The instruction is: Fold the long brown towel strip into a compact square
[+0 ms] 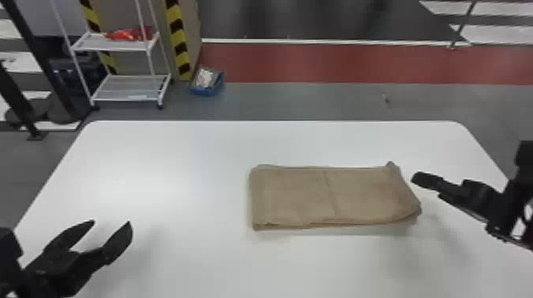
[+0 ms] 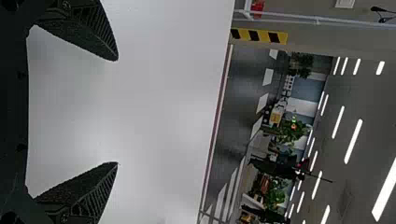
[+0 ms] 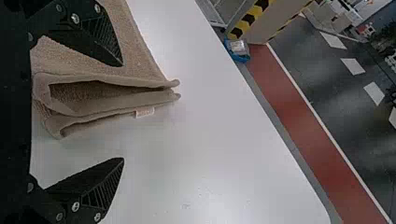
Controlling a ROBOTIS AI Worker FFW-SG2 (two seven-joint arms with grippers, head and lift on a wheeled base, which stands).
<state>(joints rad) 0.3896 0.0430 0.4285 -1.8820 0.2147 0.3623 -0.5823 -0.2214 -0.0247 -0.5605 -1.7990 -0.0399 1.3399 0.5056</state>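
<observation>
- The brown towel strip (image 1: 293,194) lies right of centre in the head view, flat on the table (image 1: 158,158); its skewed right end could make the square lopsided.
- The right gripper (image 3: 123,111), fingers apart near that end, may pinch only some of the loose layers, peeling them off the rest.
- The left gripper (image 1: 112,222), also spread, hangs at lower left, well away from the cloth; with nothing pinning the strip, a one-sided pull could drag it whole.
</observation>
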